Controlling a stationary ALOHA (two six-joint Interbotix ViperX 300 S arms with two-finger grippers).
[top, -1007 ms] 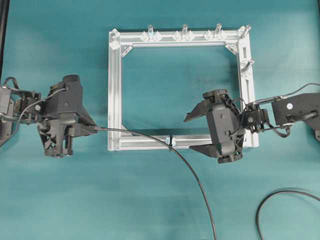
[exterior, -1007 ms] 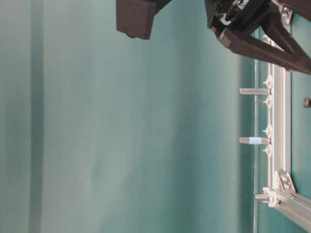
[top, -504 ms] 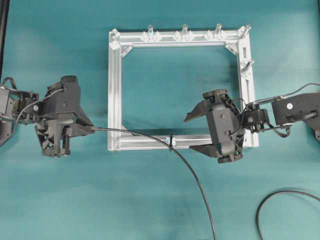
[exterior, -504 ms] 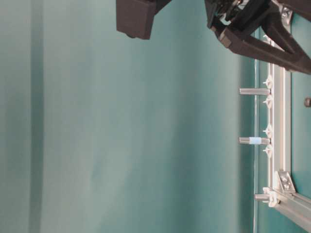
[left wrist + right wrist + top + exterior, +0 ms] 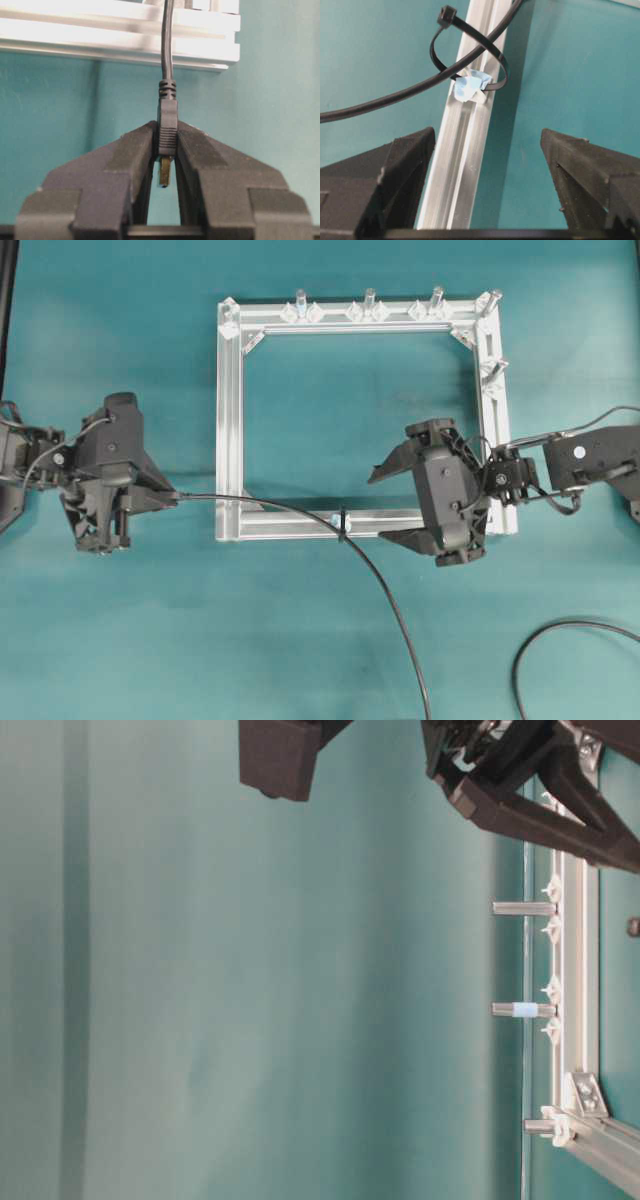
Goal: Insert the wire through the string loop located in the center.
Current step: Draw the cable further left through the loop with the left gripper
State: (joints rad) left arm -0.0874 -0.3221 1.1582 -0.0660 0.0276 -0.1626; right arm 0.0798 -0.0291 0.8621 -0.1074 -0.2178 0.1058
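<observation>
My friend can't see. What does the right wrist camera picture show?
A black wire passes through a black string loop fixed on top of a silver bar, with a pale-blue bit at its base. The open right end effector frames the bar.

frame (image 5: 230, 420): brushed silver aluminium; wire (image 5: 385, 590): smooth black rubbery sheath, metallic plug tip; string loop (image 5: 470, 60): glossy black plastic; desk (image 5: 320, 640): matt teal

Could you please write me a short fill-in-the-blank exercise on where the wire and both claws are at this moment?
1. The left claw is shut on the wire's ____.
2. The wire already passes through the string ____.
3. The right claw stands ____ with nothing between its fingers.
4. The loop sits on the frame's ____ bar in the overhead view.

Missing words: plug; loop; open; bottom
</observation>
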